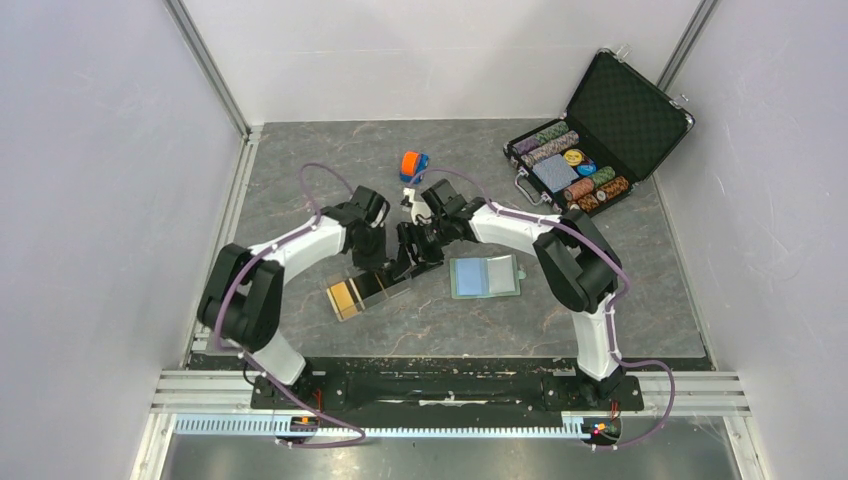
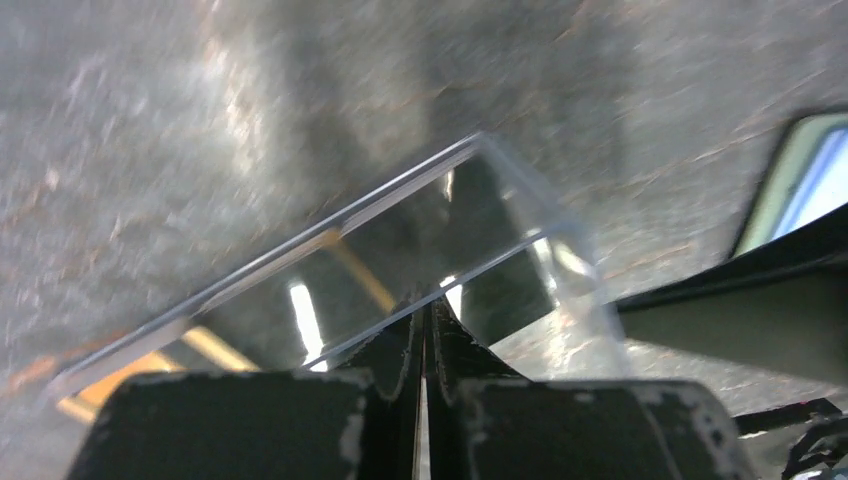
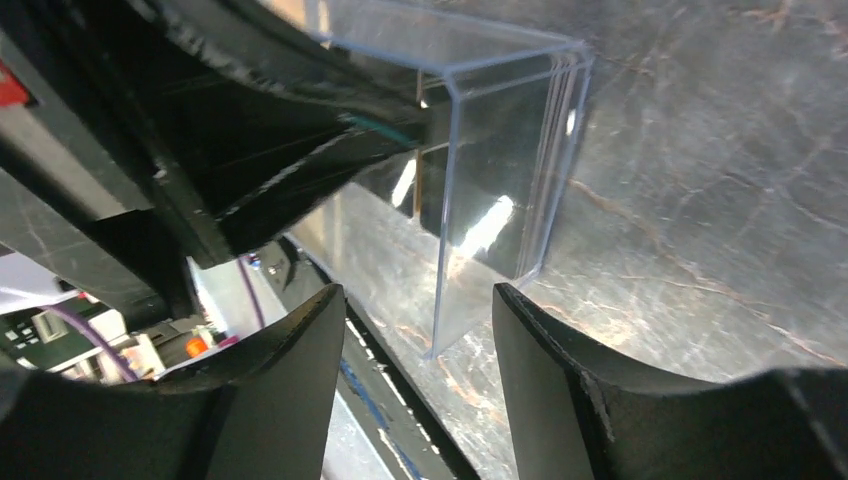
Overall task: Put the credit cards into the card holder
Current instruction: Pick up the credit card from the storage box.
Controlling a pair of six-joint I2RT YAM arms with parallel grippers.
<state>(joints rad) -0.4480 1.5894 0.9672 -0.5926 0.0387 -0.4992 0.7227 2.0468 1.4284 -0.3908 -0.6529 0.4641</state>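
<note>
The clear tray lies in the middle of the table with the credit cards in it, an orange-gold one and glossy black ones. The card holder lies open to the tray's right, pale blue inside. In the left wrist view my left gripper is shut, its tips against the tray's near wall, with black cards just beyond. Whether anything is pinched does not show. My right gripper stands open, and the tray's corner is just ahead of its fingers. From above, both grippers meet over the tray's right end.
An orange-and-blue toy car stands behind the grippers. An open black case of chips sits at the back right. White walls close in the table on three sides.
</note>
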